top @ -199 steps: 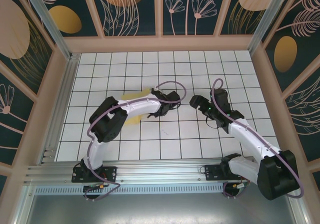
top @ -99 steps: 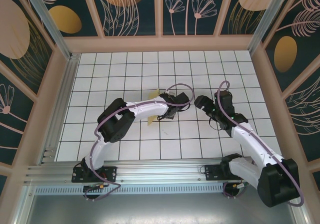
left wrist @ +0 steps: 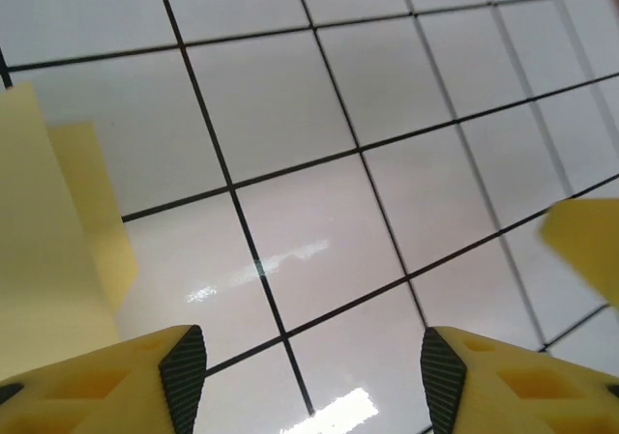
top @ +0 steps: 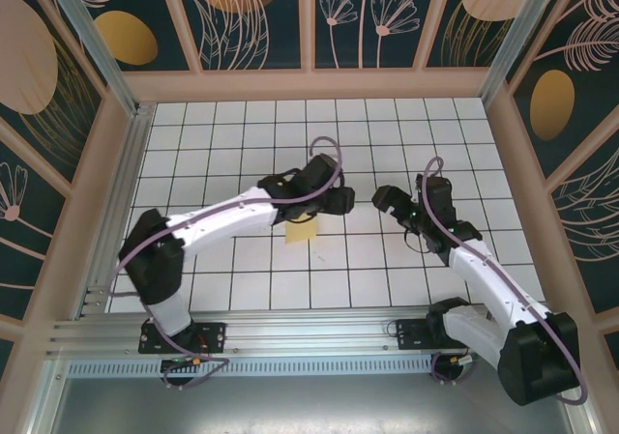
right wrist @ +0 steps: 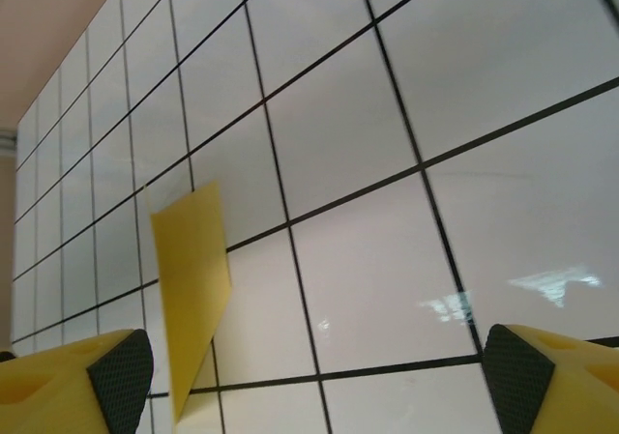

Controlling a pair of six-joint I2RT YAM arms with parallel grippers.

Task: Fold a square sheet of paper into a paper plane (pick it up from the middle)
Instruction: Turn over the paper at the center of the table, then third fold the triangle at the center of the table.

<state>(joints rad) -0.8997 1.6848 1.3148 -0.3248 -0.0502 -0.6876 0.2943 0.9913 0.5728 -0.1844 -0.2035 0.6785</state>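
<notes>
The pale yellow sheet of paper [top: 302, 232] is folded narrow and rests on the white tiles near the table's middle, partly hidden under my left wrist. My left gripper [top: 340, 202] hovers just right of it, open, with bare tile between its fingers [left wrist: 182, 368]. The paper [left wrist: 48, 250] sits at the left edge of the left wrist view, clear of the jaws. My right gripper [top: 383, 200] faces the left one across a small gap. It is open and empty [right wrist: 314, 376]. In the right wrist view the paper [right wrist: 193, 289] stands tilted on an edge, ahead and to the left.
The white grid table [top: 387, 125] is walled by a wooden rim [top: 309, 84] and patterned panels. A blurred yellow shape [left wrist: 588, 245] at the right of the left wrist view looks like the other gripper's finger. Open tiles stretch behind both grippers.
My left arm has stretched out to the right and its jaws have opened, letting the paper go. The paper now rests further right. The right gripper has barely moved.
</notes>
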